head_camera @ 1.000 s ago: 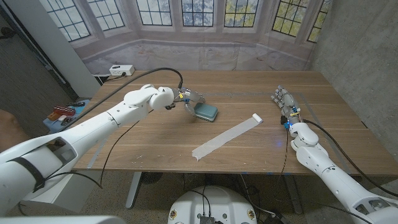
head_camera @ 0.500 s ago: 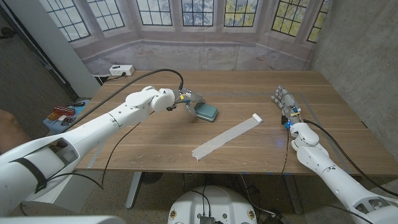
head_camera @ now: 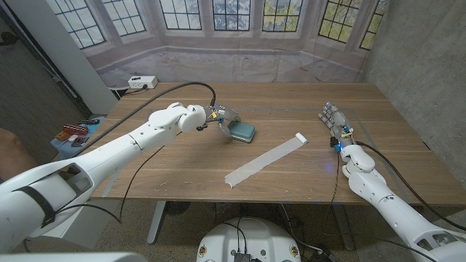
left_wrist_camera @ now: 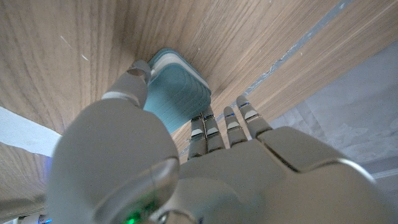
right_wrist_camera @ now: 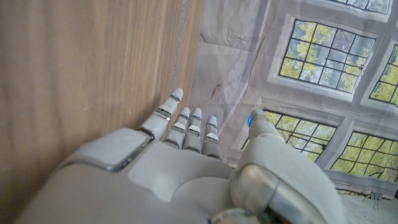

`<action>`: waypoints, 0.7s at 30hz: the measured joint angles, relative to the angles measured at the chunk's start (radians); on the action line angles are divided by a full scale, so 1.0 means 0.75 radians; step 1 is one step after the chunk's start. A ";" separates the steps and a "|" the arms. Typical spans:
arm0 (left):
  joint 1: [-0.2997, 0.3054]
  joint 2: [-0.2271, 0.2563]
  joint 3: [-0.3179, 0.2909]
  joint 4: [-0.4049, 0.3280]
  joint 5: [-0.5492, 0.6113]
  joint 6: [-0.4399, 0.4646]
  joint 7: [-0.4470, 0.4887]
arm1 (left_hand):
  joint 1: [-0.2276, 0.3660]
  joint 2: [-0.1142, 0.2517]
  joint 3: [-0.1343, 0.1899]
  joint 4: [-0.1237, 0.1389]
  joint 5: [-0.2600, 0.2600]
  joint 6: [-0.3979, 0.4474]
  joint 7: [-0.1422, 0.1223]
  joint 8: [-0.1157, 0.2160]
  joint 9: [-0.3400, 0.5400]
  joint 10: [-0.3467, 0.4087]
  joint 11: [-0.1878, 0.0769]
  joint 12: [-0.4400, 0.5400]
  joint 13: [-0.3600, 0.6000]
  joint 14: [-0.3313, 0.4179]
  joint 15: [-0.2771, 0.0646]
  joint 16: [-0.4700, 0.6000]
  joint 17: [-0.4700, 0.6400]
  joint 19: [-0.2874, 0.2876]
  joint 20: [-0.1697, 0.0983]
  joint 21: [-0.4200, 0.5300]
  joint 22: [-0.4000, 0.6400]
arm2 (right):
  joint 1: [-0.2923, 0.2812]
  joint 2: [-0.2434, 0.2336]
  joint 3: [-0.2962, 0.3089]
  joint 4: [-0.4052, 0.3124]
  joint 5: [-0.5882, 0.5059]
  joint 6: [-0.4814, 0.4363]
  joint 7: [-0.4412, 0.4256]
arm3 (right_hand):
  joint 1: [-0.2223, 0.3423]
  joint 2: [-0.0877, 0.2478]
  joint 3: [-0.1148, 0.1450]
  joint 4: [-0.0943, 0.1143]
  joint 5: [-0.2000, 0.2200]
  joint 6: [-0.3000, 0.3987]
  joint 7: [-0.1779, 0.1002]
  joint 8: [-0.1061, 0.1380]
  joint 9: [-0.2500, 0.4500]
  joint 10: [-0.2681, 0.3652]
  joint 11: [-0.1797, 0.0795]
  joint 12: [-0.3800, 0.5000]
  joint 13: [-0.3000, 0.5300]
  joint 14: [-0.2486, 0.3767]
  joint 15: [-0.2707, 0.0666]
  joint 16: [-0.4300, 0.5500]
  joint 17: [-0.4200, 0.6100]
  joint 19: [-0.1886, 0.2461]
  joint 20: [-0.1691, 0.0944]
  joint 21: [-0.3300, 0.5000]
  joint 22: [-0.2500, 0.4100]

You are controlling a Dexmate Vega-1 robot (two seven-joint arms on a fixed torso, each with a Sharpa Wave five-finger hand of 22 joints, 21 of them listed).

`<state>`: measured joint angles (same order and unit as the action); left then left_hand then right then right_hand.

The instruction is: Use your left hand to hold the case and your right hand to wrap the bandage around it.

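Two hands on the wooden table (head_camera: 182, 171). My left hand (head_camera: 220, 118) cups the small teal rounded case (head_camera: 241, 130) mid-table, thumb against its side. My right hand (head_camera: 333, 118) waits open near the right edge. Between them the unrolled white bandage strip (head_camera: 266, 159) lies flat. Bay windows (head_camera: 233, 16) behind.

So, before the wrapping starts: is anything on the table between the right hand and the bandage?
Nothing visible. Bare wood lies between the right hand and the bandage, whose rolled end is the nearest part.
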<state>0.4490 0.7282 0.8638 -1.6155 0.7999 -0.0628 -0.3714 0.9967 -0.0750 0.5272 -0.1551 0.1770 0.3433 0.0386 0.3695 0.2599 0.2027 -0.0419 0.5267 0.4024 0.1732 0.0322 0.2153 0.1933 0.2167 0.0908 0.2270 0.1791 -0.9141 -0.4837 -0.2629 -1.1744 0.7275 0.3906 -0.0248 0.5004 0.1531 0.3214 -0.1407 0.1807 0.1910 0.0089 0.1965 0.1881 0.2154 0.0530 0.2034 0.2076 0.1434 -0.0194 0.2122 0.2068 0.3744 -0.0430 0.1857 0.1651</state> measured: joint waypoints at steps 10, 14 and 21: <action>0.025 0.004 -0.001 -0.018 0.037 0.021 0.066 | 0.030 -0.008 -0.018 -0.005 0.000 0.119 -0.014 0.069 0.019 0.103 -0.035 0.059 0.036 0.098 -0.043 0.019 0.012 0.050 -0.002 0.001 0.000 | -0.008 0.002 0.005 0.006 0.009 0.009 0.007 | 0.000 0.000 0.000 0.000 0.000 0.000 0.000 0.000 0.000 0.000 0.000 0.000 0.000 0.000 0.000 0.000 0.000 0.000 0.000 0.000 0.000; 0.030 0.007 -0.004 -0.021 0.046 0.024 0.078 | 0.029 -0.008 -0.023 0.001 0.001 0.124 -0.019 0.069 0.019 0.112 -0.035 0.069 0.042 0.108 -0.053 0.019 0.013 0.057 -0.009 0.001 0.000 | -0.008 0.002 0.005 0.006 0.009 0.010 0.008 | 0.000 0.000 0.000 0.000 0.000 0.000 0.000 0.000 0.000 0.000 0.000 0.000 0.000 0.000 0.000 0.000 0.000 0.000 0.000 0.000 0.000; 0.036 0.011 -0.010 -0.025 0.051 0.024 0.093 | 0.026 -0.004 -0.034 0.001 0.001 0.126 -0.021 0.075 0.019 0.121 -0.039 0.069 0.048 0.122 -0.052 0.019 0.012 0.057 -0.009 0.001 0.000 | -0.009 0.000 0.005 0.000 0.010 0.010 0.008 | 0.000 0.000 0.000 0.000 0.000 0.000 0.000 0.000 0.000 0.000 0.000 0.000 0.000 0.000 0.000 0.000 0.000 0.000 0.000 0.000 0.000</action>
<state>0.4757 0.7364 0.8562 -1.6339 0.8384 -0.0446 -0.3019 1.0161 -0.0779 0.5014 -0.1543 0.1780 0.4379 0.0228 0.4260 0.2744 0.2934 -0.0713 0.5787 0.4386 0.2648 -0.0071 0.2296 0.2027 0.2593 0.0839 0.2277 0.1791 -0.9209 -0.4834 -0.2589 -1.1742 0.7349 0.3982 -0.0185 0.5003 0.1531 0.3215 -0.1407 0.1807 0.1910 0.0089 0.1965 0.1881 0.2154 0.0530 0.2034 0.2076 0.1434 -0.0195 0.2122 0.2067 0.3744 -0.0430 0.1857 0.1651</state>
